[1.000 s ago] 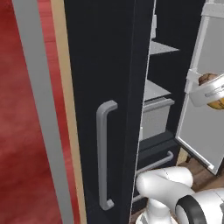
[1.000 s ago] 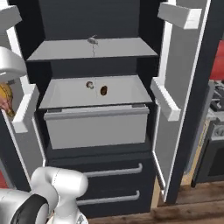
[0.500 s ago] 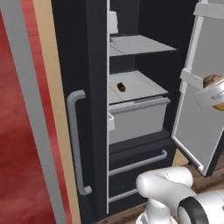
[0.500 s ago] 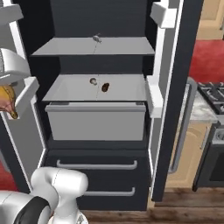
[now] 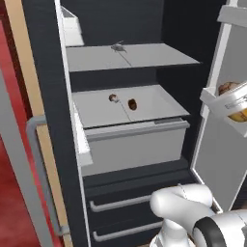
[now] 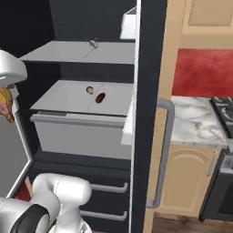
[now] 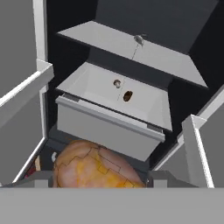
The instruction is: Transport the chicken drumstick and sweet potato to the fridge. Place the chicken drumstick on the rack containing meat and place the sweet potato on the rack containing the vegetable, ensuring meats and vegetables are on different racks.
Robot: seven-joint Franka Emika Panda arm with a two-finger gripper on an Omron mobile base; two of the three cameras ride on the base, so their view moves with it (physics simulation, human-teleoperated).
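Observation:
The fridge point(image 5: 173, 29) stands open. My gripper point(image 7: 100, 179) is shut on the golden-orange chicken drumstick point(image 7: 94, 168), held in front of the fridge and below the walled tray. The same gripper point(image 5: 234, 103) with the drumstick point(image 5: 226, 89) hangs by the right door, and shows again as gripper point(image 6: 7, 98) with the drumstick point(image 6: 5, 103). The dark sweet potato point(image 5: 132, 103) point(image 7: 127, 96) point(image 6: 100, 97) lies in the walled vegetable rack point(image 5: 159, 103), beside a pale-capped vegetable point(image 5: 113, 98). A small grey piece point(image 7: 139, 39) lies on the flat meat rack point(image 7: 105, 39) above.
Both fridge doors stand open with white bins point(image 7: 26, 87) point(image 7: 197, 131) on either side of my hand. A long grey handle point(image 5: 41, 169) juts from the left door. Two drawers point(image 5: 125, 202) lie under the tray. A marble counter point(image 6: 195, 120) and a stove point(image 6: 223, 109) are to the right.
The whole picture has shifted, so the base has moved: the fridge interior now shows more fully in the left base view. The drumstick stays in my gripper.

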